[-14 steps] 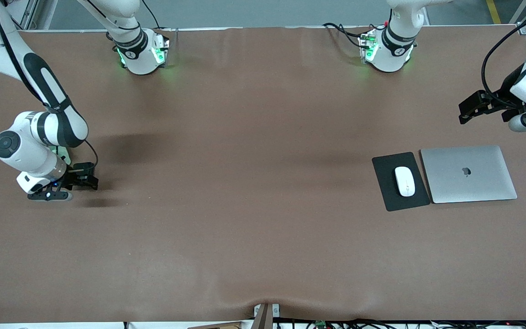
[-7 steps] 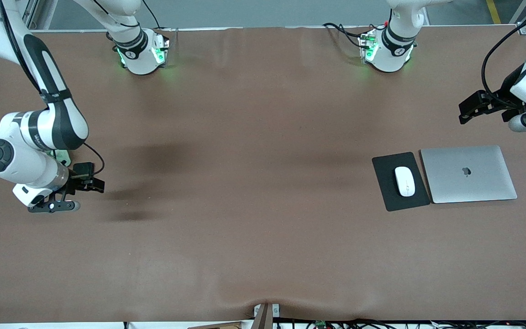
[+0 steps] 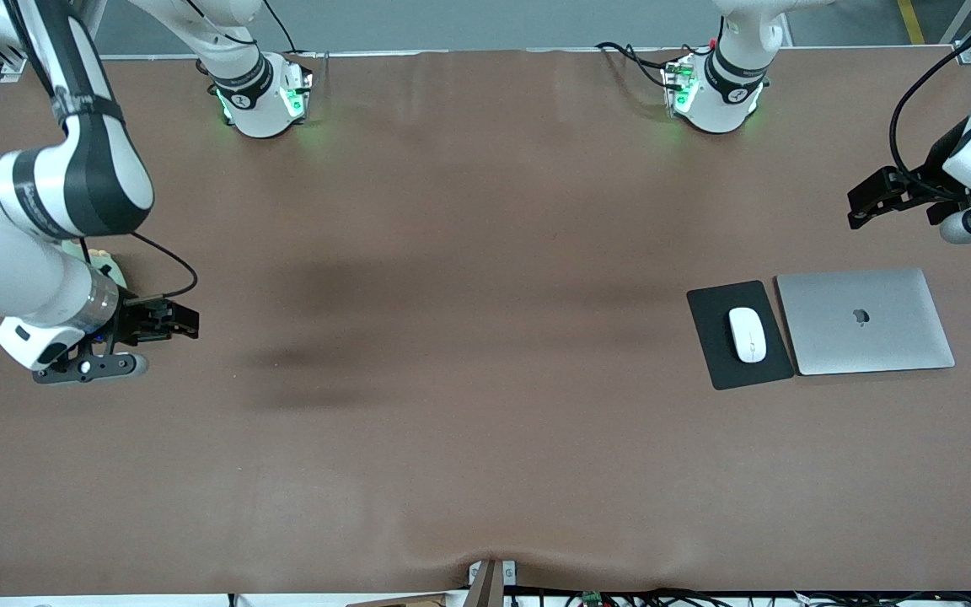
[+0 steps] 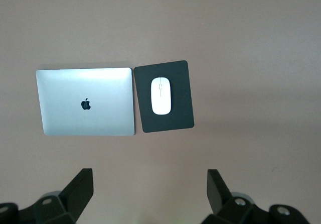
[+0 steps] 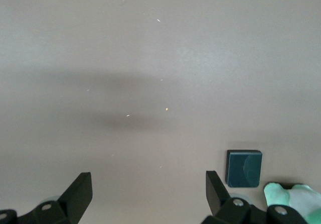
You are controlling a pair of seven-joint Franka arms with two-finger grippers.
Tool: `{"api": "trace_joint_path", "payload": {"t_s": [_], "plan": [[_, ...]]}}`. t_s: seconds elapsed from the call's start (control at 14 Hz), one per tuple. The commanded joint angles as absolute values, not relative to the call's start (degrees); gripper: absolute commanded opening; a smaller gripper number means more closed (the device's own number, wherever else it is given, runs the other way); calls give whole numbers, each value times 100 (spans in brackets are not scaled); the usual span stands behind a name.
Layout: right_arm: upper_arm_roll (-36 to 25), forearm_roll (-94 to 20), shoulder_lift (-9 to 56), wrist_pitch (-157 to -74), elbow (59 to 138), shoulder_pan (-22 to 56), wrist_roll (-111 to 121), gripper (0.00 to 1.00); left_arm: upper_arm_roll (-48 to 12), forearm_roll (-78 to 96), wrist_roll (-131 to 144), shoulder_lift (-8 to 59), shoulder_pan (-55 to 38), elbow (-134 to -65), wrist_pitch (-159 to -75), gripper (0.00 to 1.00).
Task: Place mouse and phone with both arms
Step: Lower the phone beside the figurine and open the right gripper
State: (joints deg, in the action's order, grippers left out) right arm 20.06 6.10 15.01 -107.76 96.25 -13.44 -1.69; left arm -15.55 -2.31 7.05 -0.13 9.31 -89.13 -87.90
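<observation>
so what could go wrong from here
The mouse already lies on the mouse pad, close beside the laptop; a descent by the open left gripper could bump either. The phone lies close to a green object, which the open right gripper might snag.

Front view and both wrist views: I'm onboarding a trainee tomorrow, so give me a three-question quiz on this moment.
1. True or false: the mouse lies on the mouse pad.
2. What lies beside the pad, toward the left arm's end of the table? A) closed silver laptop B) keyboard C) mug
3. Fill in: both grippers, the left gripper and the right gripper, are ____ and hold nothing.

Key: 1 true. 2 A, the laptop. 3 open.
</observation>
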Motion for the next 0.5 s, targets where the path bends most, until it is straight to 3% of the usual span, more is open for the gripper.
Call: {"api": "trace_joint_path", "payload": {"t_s": [0.0, 0.14, 0.43], "plan": [[1348, 230, 1065, -10320, 9537, -846, -158, 100, -1573, -193, 668, -123, 984, -8982, -8754, 100], [959, 220, 949, -9968, 9370, -607, -123, 100, -1565, -193, 668, -123, 984, -8974, -8745, 100], [905, 220, 914, -8861, 8387, -571, -114, 100, -1573, -193, 668, -114, 984, -8974, -8754, 100]]}}
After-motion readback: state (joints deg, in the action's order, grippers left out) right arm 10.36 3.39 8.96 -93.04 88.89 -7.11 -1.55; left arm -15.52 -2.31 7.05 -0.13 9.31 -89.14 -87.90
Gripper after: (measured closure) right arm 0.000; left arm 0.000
